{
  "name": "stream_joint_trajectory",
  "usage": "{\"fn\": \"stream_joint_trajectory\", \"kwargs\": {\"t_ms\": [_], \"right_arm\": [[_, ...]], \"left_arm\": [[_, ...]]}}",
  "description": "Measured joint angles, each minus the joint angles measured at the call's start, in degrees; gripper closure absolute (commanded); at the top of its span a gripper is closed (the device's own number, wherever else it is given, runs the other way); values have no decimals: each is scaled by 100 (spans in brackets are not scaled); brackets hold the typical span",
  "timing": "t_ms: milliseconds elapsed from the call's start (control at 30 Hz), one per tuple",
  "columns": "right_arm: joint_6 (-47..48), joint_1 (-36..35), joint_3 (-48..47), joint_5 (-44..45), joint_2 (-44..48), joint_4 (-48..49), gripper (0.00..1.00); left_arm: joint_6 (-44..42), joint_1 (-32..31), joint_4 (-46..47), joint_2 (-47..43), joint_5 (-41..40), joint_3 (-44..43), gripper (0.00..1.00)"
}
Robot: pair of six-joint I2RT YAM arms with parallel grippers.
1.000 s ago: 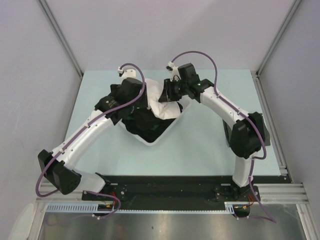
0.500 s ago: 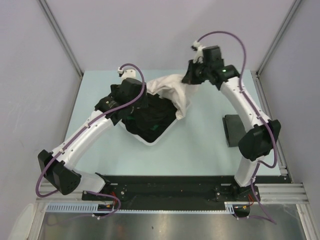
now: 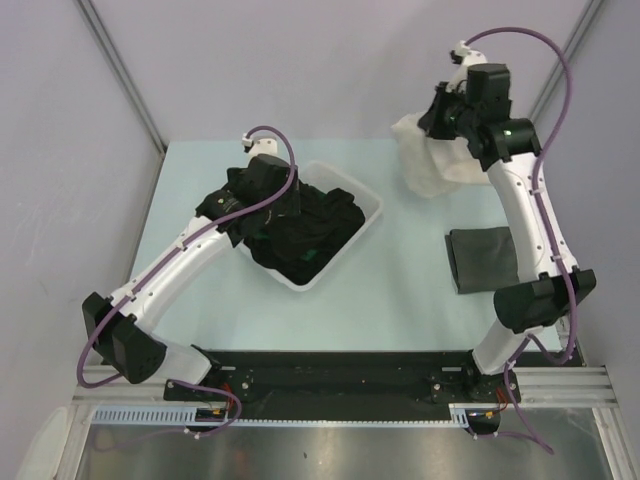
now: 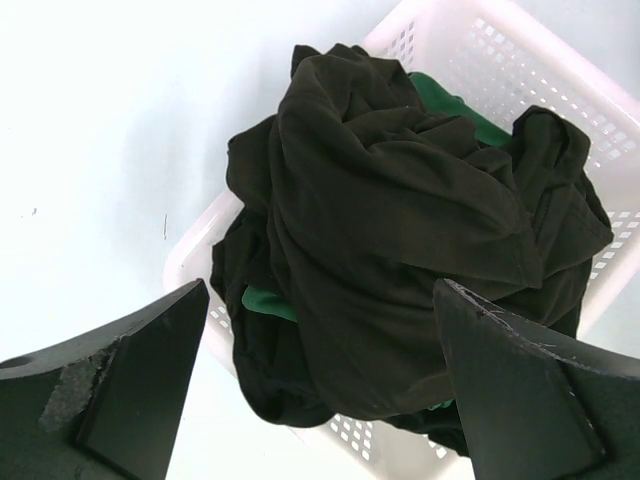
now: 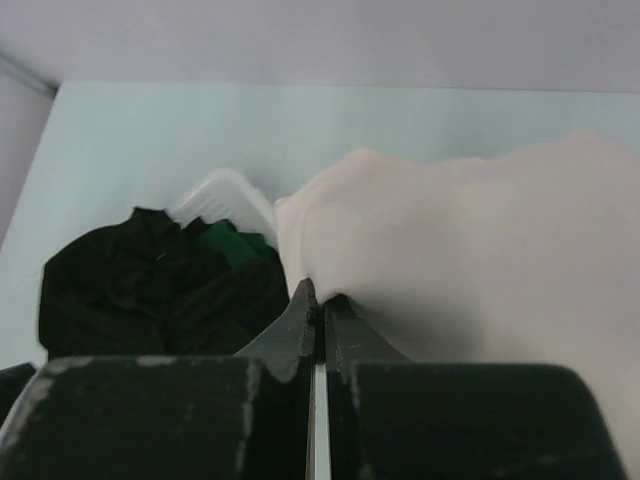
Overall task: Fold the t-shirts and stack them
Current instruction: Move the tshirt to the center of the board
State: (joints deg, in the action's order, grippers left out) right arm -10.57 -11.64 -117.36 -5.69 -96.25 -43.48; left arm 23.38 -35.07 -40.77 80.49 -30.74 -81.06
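Note:
My right gripper [image 3: 441,117] is raised over the table's far right, shut on a cream-white t-shirt [image 3: 432,160] that hangs bunched below it. In the right wrist view the jaws [image 5: 320,312] pinch an edge of this pale cloth [image 5: 470,250]. Black t-shirts [image 3: 305,235] lie heaped in the white tub [image 3: 368,203], with some green cloth among them. My left gripper [image 4: 320,390] hovers open just above the heap [image 4: 390,210], nothing between its fingers [image 4: 130,380]. A folded dark grey t-shirt [image 3: 480,258] lies flat on the table at the right.
The tub [image 4: 480,60] sits at the table's middle back, turned diagonally. The right arm's elbow [image 3: 540,300] hangs over the near right beside the folded t-shirt. Grey walls close in on three sides.
The right gripper shut on the cream-white t-shirt in the tub, then lifted it out and carried it up and to the far right. The left arm stayed put.

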Motion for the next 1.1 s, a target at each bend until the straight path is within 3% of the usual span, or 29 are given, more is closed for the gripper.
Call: {"fn": "stream_joint_trajectory", "kwargs": {"t_ms": [200, 300, 467, 600, 733, 833, 1033, 1100], "right_arm": [[13, -1259, -964, -205, -1043, -225, 100], [15, -1561, -986, -374, -1331, -372, 100], [-42, -660, -348, -411, -1174, -162, 100], [63, 179, 284, 52, -1003, 116, 100], [271, 358, 463, 352, -1054, 236, 99], [326, 275, 461, 352, -1235, 396, 64], [426, 184, 348, 442, -1843, 466, 43], [428, 173, 369, 448, -1849, 468, 41]], "left_arm": [[11, 0, -7, 0, 7, 0, 1], [11, 0, -11, -13, 4, 0, 0], [13, 0, -20, -186, 4, 149, 1], [22, 2, -31, -243, 31, 205, 1], [61, 2, -39, -243, 122, 225, 0], [63, 2, -37, -243, 157, 225, 0], [61, 2, -39, -243, 243, 225, 1], [61, 2, -35, -243, 249, 232, 0]]}}
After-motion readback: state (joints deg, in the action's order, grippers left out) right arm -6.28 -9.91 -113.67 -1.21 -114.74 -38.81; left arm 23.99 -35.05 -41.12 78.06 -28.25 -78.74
